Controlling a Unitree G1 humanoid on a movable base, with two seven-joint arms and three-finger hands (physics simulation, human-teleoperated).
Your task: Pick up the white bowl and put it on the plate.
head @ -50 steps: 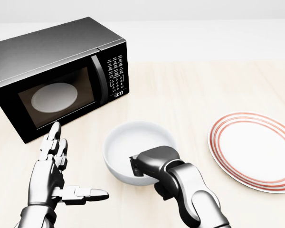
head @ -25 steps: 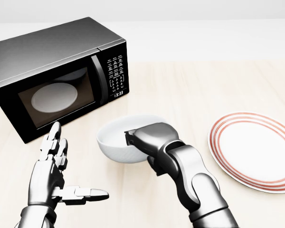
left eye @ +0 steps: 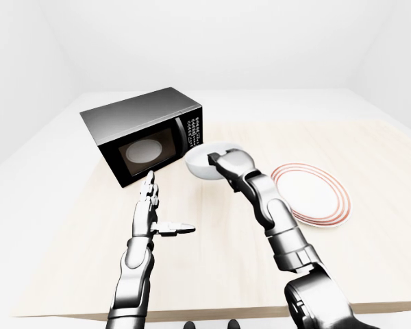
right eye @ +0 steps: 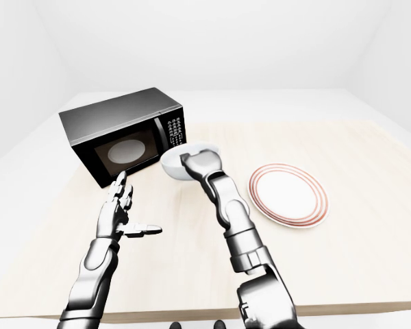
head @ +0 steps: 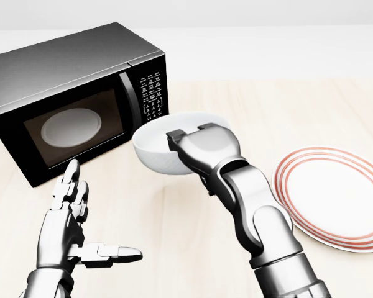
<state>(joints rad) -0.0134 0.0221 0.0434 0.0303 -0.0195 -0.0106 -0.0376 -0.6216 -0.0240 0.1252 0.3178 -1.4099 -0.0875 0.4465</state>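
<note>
My right hand (head: 189,149) is shut on the rim of the white bowl (head: 158,152) and holds it tilted in the air above the table, just right of the microwave. The white plate with red rings (head: 332,195) lies flat on the table at the right of the head view, apart from the bowl. My left hand (head: 81,230) is open and empty, palm turned inward, at the lower left, low over the table.
A black microwave (head: 68,99) with its door shut stands at the upper left on the light wooden table (head: 267,112). In the left-eye view the table's near edge (left eye: 212,314) runs along the bottom.
My right hand has lifted the bowl off the table and raised it up toward the microwave, tilting it. The left hand and the plate have not moved.
</note>
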